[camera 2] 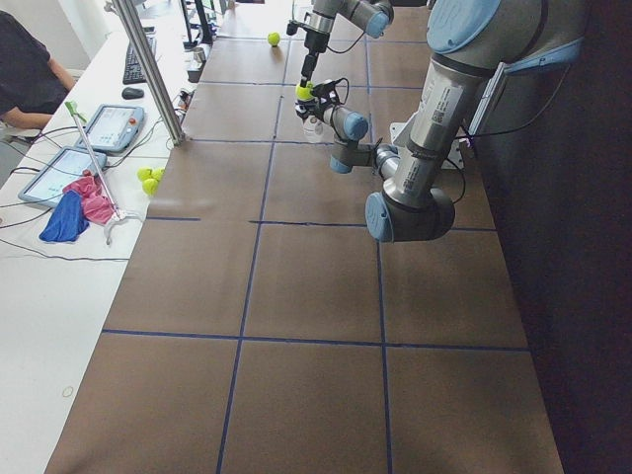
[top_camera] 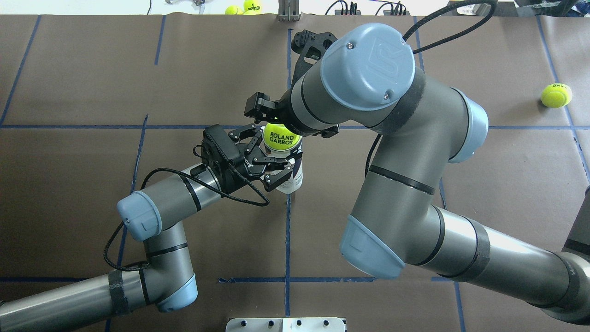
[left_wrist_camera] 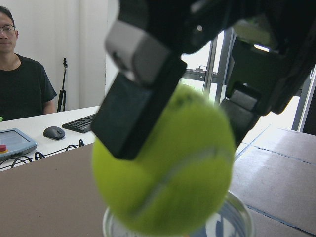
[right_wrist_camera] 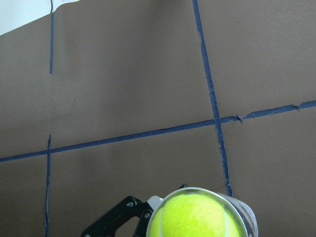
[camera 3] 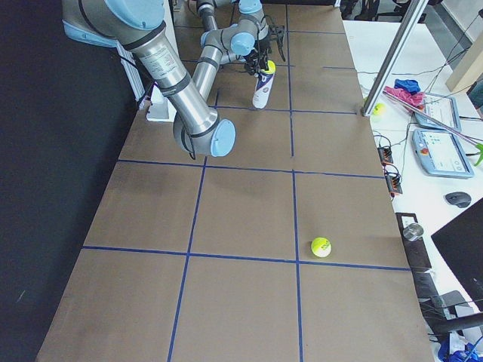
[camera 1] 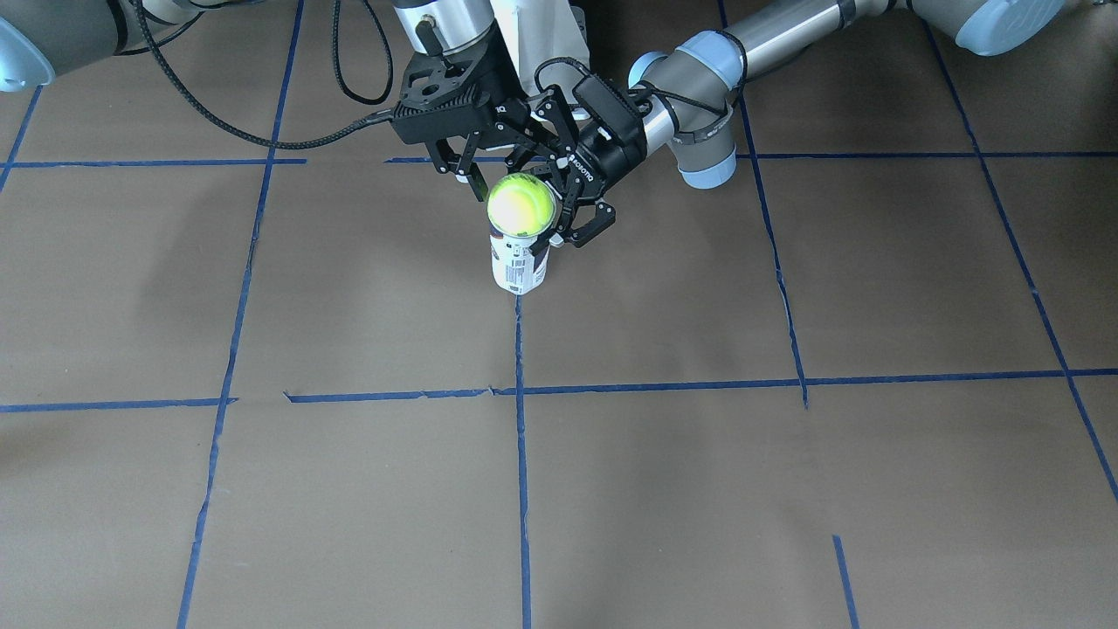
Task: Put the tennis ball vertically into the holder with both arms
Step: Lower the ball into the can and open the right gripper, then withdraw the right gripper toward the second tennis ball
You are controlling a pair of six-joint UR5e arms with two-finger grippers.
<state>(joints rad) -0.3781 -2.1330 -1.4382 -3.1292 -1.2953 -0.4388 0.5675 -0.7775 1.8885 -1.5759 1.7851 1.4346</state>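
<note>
Spare ball (camera 3: 321,246) on brown table (camera 3: 241,286); operator (left_wrist_camera: 19,84) near keyboard (left_wrist_camera: 81,124).

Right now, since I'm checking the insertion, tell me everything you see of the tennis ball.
The tennis ball is fuzzy, yellow-green, with a pale seam and black ROLAND GARROS lettering facing up. It sits at the open mouth of the upright holder, mostly above the rim, with the right gripper open above it.

Yellow-green tennis ball (camera 1: 521,203), white-navy holder (camera 1: 521,262)
</note>
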